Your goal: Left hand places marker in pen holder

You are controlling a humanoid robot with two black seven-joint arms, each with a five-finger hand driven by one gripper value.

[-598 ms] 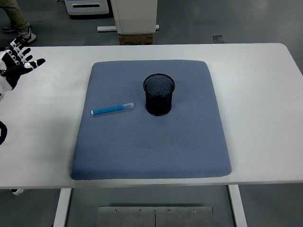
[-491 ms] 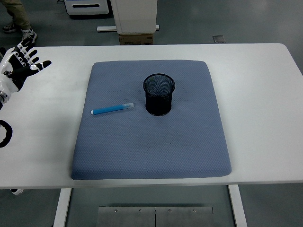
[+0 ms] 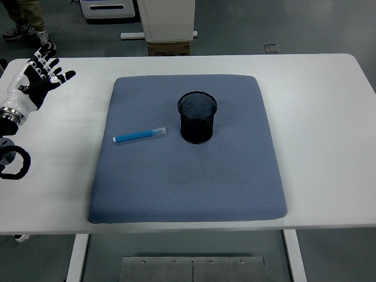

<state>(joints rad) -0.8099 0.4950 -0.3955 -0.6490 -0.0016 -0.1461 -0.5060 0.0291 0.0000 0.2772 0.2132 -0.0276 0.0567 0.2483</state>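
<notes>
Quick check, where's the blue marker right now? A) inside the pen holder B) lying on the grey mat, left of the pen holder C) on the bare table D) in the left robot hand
B: the marker lies flat on the mat, left of the pen holder, while the left robot hand is open and apart from it.
</notes>
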